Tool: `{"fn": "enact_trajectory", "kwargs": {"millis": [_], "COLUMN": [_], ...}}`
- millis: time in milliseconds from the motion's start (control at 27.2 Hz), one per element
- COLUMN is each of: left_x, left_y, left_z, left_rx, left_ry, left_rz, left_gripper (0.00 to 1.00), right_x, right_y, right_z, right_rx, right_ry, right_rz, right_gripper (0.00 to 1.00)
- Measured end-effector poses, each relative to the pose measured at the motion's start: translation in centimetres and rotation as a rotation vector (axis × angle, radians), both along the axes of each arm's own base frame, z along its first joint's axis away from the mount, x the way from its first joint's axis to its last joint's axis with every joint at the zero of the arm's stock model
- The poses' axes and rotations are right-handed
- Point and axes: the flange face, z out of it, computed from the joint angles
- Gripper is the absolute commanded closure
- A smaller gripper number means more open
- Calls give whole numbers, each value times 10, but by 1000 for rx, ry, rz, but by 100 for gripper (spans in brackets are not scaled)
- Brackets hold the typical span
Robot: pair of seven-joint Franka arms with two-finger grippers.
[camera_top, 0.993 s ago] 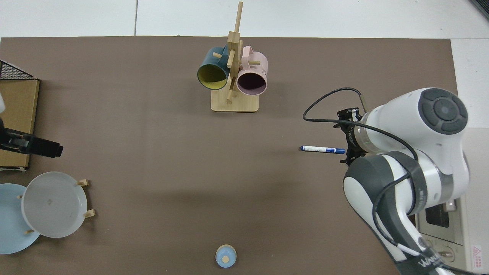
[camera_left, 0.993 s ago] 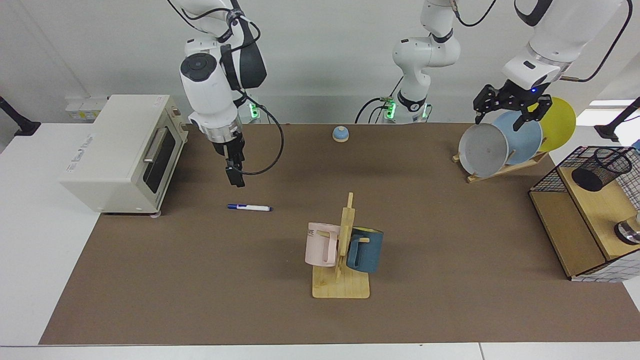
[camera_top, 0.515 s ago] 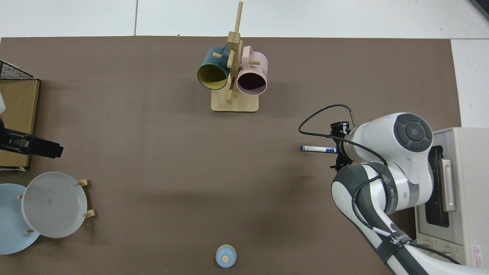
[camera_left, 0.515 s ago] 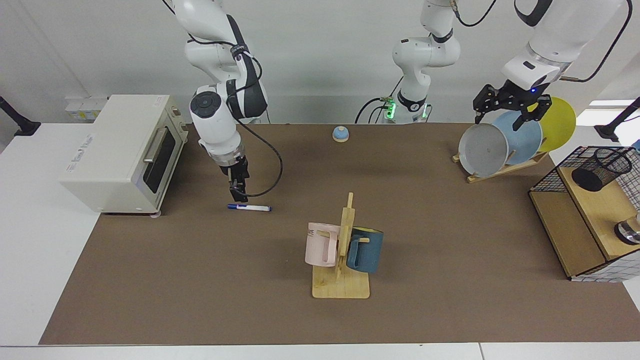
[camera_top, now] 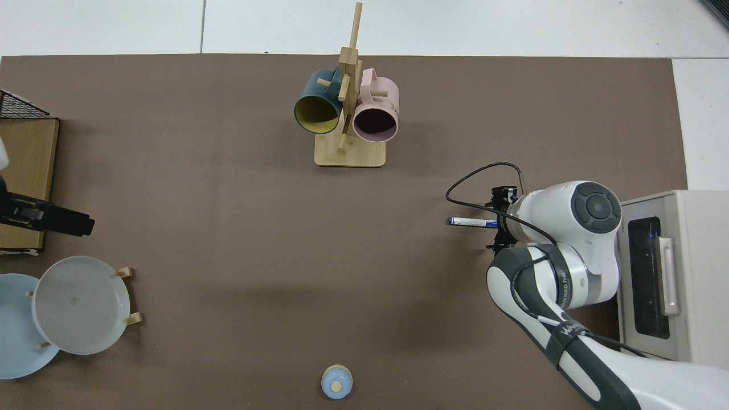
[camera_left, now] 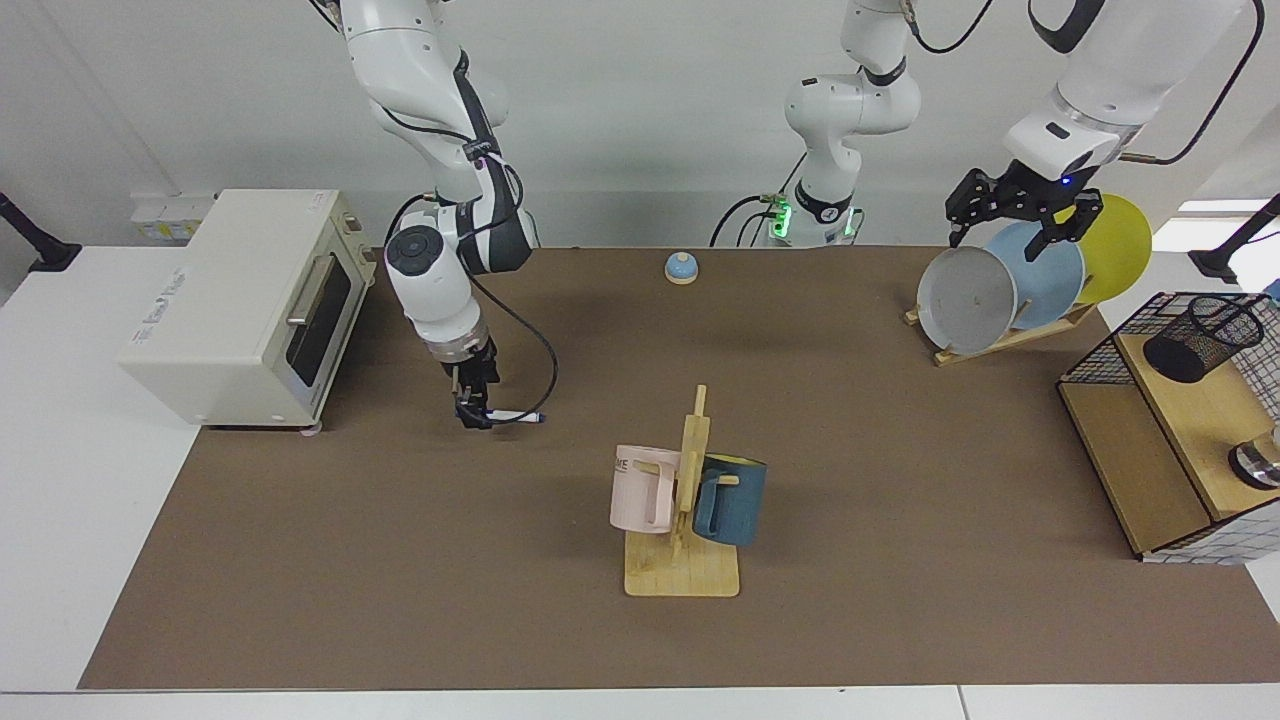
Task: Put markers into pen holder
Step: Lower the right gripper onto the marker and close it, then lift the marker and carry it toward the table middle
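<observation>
The white marker [camera_left: 520, 417] with blue ends lies on the brown mat [camera_left: 400, 560] in front of the toaster oven. My right gripper [camera_left: 474, 413] is down at the marker's left end in the facing view and hides that end. From above, the marker [camera_top: 470, 221] sticks out leftward from under the right gripper [camera_top: 494, 222]. The black mesh pen holder [camera_left: 1200, 338] sits tilted on the wooden shelf at the far right, out of the top view. My left gripper [camera_left: 1022, 228] hangs open and holds nothing above the plate rack, and that arm waits.
A toaster oven [camera_left: 245, 305] stands left of the marker. A wooden rack with a pink mug [camera_left: 645, 490] and a blue mug [camera_left: 730, 498] stands mid-table. Plates [camera_left: 970, 298] lean in a rack at the back right. A small blue bell [camera_left: 681, 267] sits at the back.
The right arm has lowered steadily from well above the mat until its gripper reached the marker's end. The marker and the left arm have not moved.
</observation>
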Motion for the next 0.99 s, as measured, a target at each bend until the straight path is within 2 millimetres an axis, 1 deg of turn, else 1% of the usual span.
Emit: {"fn": "enact_trajectory", "kwargs": {"millis": [74, 147, 257, 331, 404, 551, 588, 735, 846, 919, 993], "left_x": [0, 0, -1, -1, -1, -1, -1, -1, -1, -1, -1], "left_y": [0, 0, 0, 0, 0, 0, 0, 0, 0, 0, 0], "left_z": [-1, -1, -2, -2, -3, -3, -3, -3, -3, -3, -3], "left_rx": [0, 0, 0, 0, 0, 0, 0, 0, 0, 0, 0], "left_ry": [2, 5, 8, 9, 10, 10, 10, 10, 10, 10, 10], "left_rz": [-1, -1, -1, -1, 0, 0, 0, 0, 0, 0, 0], "left_gripper": [0, 0, 0, 0, 0, 0, 0, 0, 0, 0, 0], "right_x": [0, 0, 0, -1, -1, -1, -1, -1, 0, 0, 1], "right_y": [0, -1, -1, -1, -1, -1, -1, -2, -5, -7, -9], "right_z": [-3, -5, -7, -8, -9, -9, -9, -9, -9, -9, -9], "right_rx": [0, 0, -1, -1, -1, -1, -1, -1, -2, -2, -2], "right_ry": [3, 7, 10, 13, 14, 14, 14, 14, 14, 13, 13], "right_rz": [-1, -2, -2, -2, -2, -2, -2, -3, -3, -3, -5], "right_gripper": [16, 21, 34, 45, 54, 78, 82, 93, 98, 100, 100]}}
